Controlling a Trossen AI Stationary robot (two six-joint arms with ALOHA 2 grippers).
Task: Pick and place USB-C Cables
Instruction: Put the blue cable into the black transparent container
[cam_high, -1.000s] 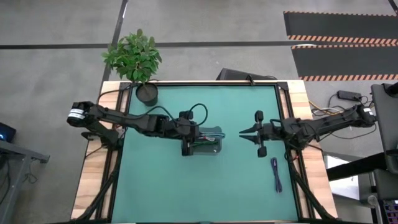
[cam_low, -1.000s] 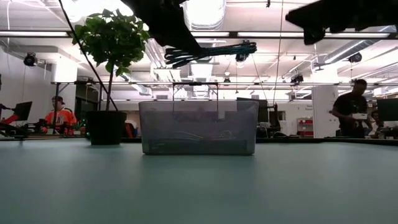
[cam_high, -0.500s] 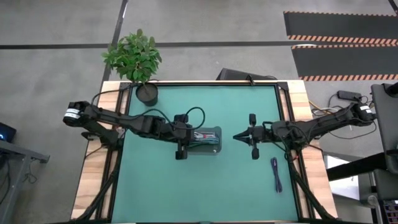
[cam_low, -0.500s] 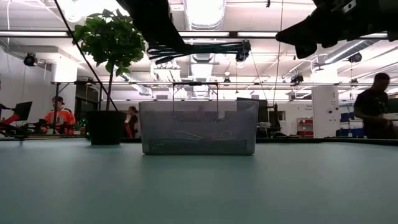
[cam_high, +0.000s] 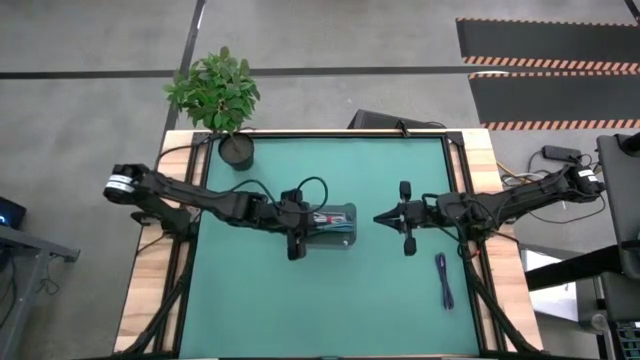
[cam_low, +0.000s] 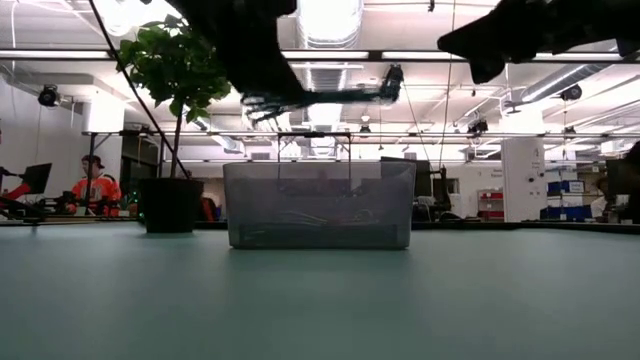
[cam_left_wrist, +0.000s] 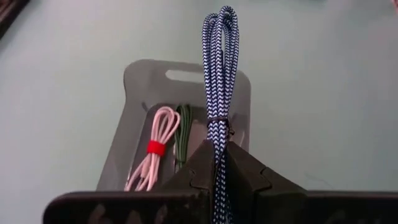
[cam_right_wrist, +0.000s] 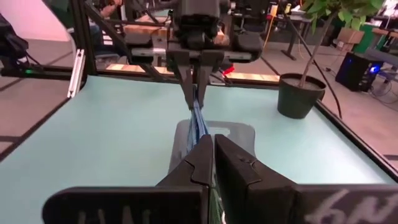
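Looking down from the high view, we are seeing the left gripper (cam_high: 296, 222) hovering at the clear bin (cam_high: 350, 228), the right gripper (cam_high: 388, 218) waiting just beside it, and a purple-blue cable (cam_high: 443, 279) lying well apart by the right table edge. At table level, we are watching the dark teal cable (cam_low: 320, 97) hanging level above the bin (cam_low: 318, 204). From the left wrist, fingers (cam_left_wrist: 198, 167) are clamping that cable (cam_left_wrist: 219, 68); we judge an early release may drape it over the rim. Inside are lying the white cable (cam_left_wrist: 151, 154) and green cable (cam_left_wrist: 183, 129). In the right wrist view, its fingers (cam_right_wrist: 238, 163) are pressed together, empty.
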